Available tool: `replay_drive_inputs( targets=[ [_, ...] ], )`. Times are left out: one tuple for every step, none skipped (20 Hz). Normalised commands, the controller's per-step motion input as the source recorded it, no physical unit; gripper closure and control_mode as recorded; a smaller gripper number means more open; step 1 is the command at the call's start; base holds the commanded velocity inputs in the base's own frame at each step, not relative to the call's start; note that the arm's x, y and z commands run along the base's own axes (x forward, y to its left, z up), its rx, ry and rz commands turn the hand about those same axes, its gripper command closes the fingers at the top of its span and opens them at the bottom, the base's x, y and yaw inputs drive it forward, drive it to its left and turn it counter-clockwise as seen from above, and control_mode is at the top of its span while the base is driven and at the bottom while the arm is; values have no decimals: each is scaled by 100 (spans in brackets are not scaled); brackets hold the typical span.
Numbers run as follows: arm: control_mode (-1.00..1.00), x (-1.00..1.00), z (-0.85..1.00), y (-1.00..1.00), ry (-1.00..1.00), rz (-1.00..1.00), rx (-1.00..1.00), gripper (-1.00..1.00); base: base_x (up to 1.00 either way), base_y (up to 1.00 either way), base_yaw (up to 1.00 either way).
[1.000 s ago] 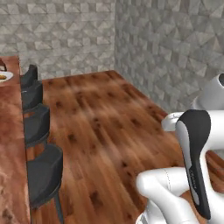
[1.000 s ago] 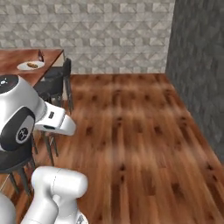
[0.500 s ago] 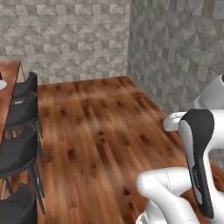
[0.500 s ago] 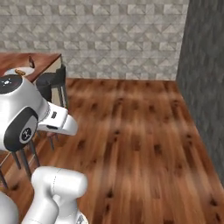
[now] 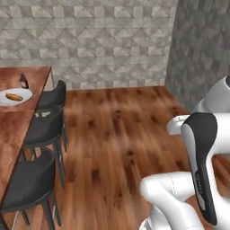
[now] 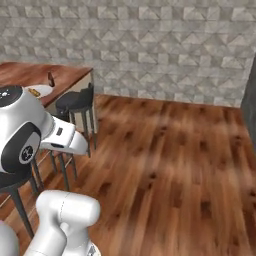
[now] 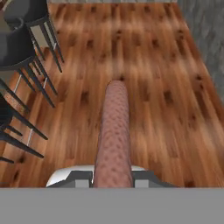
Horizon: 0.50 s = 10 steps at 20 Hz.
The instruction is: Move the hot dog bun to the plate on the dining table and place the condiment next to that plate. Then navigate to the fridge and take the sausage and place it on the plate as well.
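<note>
My gripper (image 7: 113,178) is shut on the sausage (image 7: 114,131), a reddish-brown cylinder that sticks out ahead of the fingers over the wood floor. The dining table (image 5: 18,121) runs along the left. The white plate (image 5: 6,99) lies on it with the hot dog bun (image 5: 14,96) on top. The dark condiment (image 5: 23,81) bottle stands just behind the plate. From the other side I see the same table (image 6: 70,75), plate (image 6: 44,89), bun (image 6: 34,92) and condiment (image 6: 50,79), partly behind my arm.
Black stools (image 5: 45,130) line the table's near edge, also seen as stools (image 6: 75,100) and as dark stool legs (image 7: 26,65). Open wood floor (image 5: 117,134) stretches to the grey stone walls (image 5: 90,40).
The whole picture has shifted because the base has moved: the wall corner slid right and the table with the plate came further into view. The gripper stays shut.
</note>
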Motion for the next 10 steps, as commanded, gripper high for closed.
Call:
replay_drive_inputs(
  targets=[
    [100,0,0,0,0,0,0,100,100,-33,43],
    [100,0,0,0,0,0,0,100,100,-36,43],
    [100,0,0,0,0,0,0,100,100,-43,44],
    [100,0,0,0,0,0,0,100,100,-46,45],
    [100,0,0,0,0,0,0,100,100,-47,46],
    [100,0,0,0,0,0,0,100,100,-52,47],
    [100,0,0,0,0,0,0,100,99,-54,49],
    [100,0,0,0,0,0,0,100,94,-54,50],
    [100,0,0,0,0,0,0,100,93,-52,51],
    [100,0,0,0,0,0,0,100,90,-52,51]
  ],
)
